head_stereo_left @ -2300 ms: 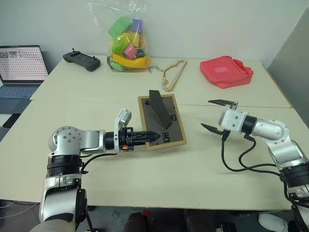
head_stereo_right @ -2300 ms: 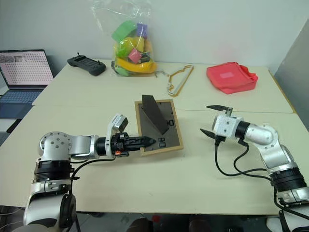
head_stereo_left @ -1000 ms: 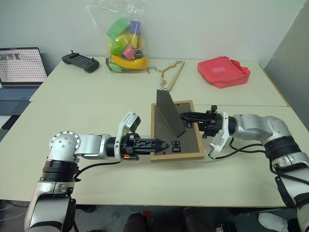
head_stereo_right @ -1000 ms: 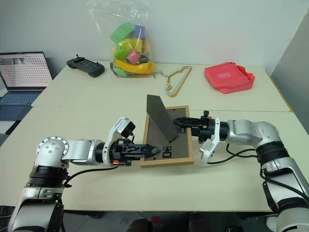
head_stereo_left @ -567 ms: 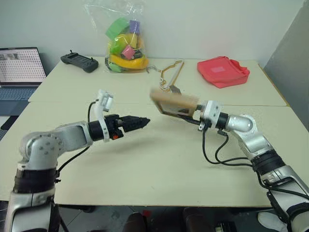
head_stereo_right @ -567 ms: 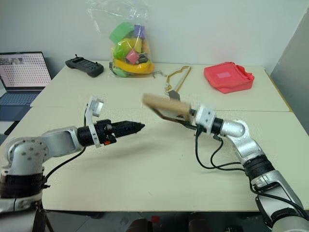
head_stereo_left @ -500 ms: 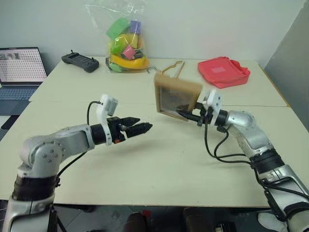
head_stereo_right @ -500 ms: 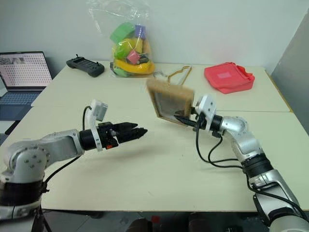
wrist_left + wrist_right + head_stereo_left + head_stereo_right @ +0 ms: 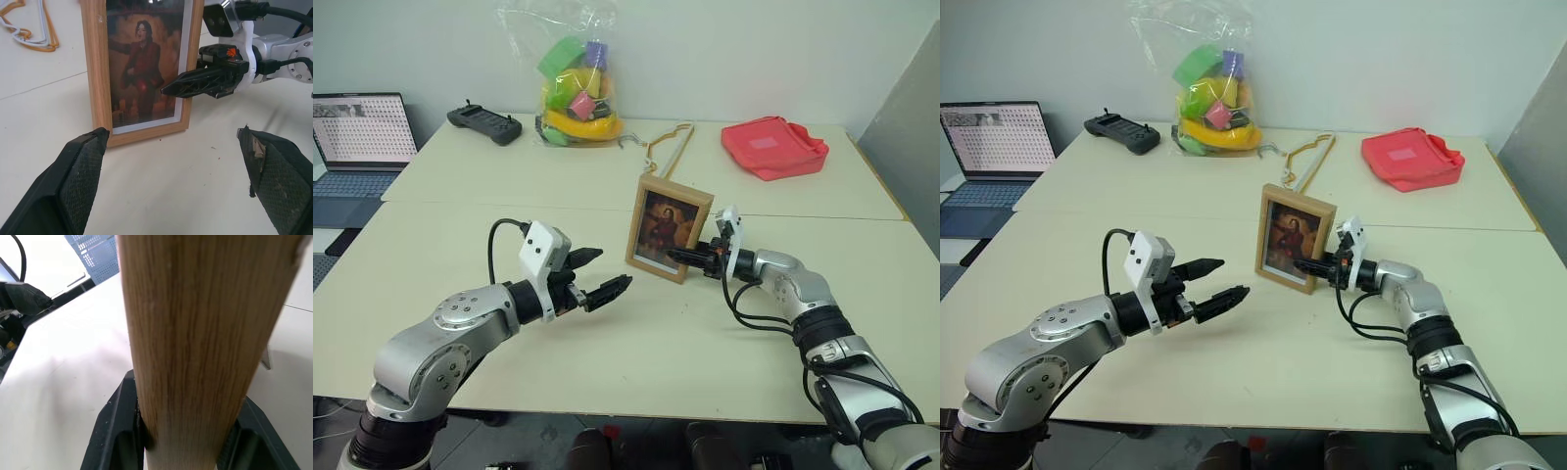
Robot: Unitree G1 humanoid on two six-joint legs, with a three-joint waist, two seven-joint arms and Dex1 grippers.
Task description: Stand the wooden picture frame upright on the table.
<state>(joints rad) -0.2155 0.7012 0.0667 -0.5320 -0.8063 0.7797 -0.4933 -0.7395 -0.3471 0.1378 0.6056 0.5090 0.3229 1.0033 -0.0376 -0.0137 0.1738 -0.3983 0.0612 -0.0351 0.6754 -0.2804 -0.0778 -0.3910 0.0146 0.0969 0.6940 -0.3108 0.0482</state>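
Note:
The wooden picture frame (image 9: pixel 669 227) stands upright near the middle of the table (image 9: pixel 705 362), its dark reddish portrait facing me. In the left wrist view the wooden picture frame (image 9: pixel 142 63) has its lower edge down on the tabletop. My right gripper (image 9: pixel 683 257) is shut on the frame's right side, one finger in front and one behind; the right wrist view shows the wood edge (image 9: pixel 195 333) clamped between both fingers (image 9: pixel 120 426). My left gripper (image 9: pixel 597 274) hovers open a short way left of the frame, pointing at it and holding nothing.
At the back stand a clear bag of coloured toys (image 9: pixel 573 83), a black controller (image 9: pixel 484 122), a yellowish wire hanger (image 9: pixel 666 147) and a red pouch (image 9: pixel 773 147). A laptop (image 9: pixel 362 132) sits far left. A grey panel borders the right.
The frame, first lying face down, was lifted and turned upright by my right gripper and set down. My left gripper let go of it and opened.

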